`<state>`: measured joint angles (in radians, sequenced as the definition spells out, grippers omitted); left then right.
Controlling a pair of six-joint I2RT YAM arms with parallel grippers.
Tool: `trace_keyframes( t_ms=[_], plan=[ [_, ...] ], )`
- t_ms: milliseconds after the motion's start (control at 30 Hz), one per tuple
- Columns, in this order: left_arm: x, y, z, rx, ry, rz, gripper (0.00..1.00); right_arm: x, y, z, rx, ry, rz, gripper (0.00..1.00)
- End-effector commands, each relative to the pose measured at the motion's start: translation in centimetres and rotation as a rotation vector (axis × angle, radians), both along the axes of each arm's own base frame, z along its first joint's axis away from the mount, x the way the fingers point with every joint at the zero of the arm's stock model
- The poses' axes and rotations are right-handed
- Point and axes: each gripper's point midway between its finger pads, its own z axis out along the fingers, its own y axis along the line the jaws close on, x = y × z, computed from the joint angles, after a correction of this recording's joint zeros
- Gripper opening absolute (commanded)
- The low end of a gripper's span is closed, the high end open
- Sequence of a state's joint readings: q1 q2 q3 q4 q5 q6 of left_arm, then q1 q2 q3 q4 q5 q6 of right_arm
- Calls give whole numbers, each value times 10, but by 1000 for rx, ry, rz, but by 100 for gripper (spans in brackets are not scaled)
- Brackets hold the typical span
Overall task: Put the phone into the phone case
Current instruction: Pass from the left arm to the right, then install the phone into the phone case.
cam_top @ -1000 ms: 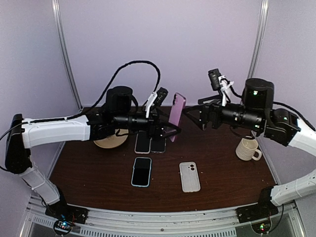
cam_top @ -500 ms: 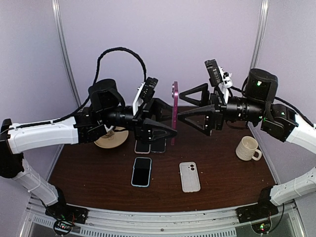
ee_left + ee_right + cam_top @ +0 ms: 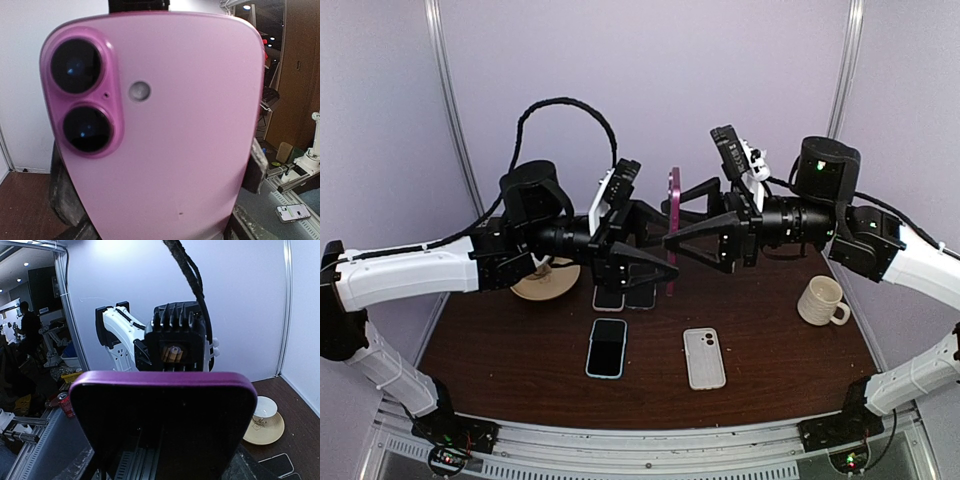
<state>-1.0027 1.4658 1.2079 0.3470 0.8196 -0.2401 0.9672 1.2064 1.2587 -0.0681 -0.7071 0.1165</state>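
Phone (image 3: 165, 135), pink slab with twin lenses, upright in mid-air over dark wooden desk (image 3: 520, 350), long axis vertical. Grasped by left gripper (image 3: 668, 245); right gripper (image 3: 670, 218) straddling opposite face, grip undeterminable. White plastic phone case (image 3: 704, 357) flat below, nearer right arm.

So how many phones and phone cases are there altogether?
5. A glossy pink phone held upright in the air; two dark flat slabs side by side on the table beneath it; a blue-rimmed black slab and a white slab nearer. More may be hidden.
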Motion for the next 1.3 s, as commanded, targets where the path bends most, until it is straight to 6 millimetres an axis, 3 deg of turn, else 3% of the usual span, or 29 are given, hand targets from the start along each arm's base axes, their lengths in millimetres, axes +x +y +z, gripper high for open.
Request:
trace_keyframes(
  t_ms=[0,100,200,333,400,567,700,800,967,1267],
  plan=[
    [-4,3,25,-82,-68,-6,3,-7,-3,16,39,-2,22,59],
    [0,1,22,-64,-58,14,7,-5,-3,17,42,9,10,41],
    [6,0,16,-37,-49,49,38,-3,-3,13,29,30,-4,20],
    [22,2,-2,43,-45,167,83,10,-8,0,-13,80,-98,10],
    [39,8,-20,113,-41,280,95,24,-16,-11,-53,122,-199,0],
    [69,40,-75,319,-42,526,98,73,-54,-64,-197,306,-596,0],
    [77,59,-120,459,10,628,98,95,-91,-116,-289,467,-902,0],
    [73,65,-150,519,47,664,97,99,-109,-158,-333,538,-1107,0],
    [56,68,-188,596,60,688,97,83,-115,-202,-357,473,-1320,0],
    [40,67,-225,604,97,659,97,80,-79,-270,-413,475,-1297,0]
  ],
)
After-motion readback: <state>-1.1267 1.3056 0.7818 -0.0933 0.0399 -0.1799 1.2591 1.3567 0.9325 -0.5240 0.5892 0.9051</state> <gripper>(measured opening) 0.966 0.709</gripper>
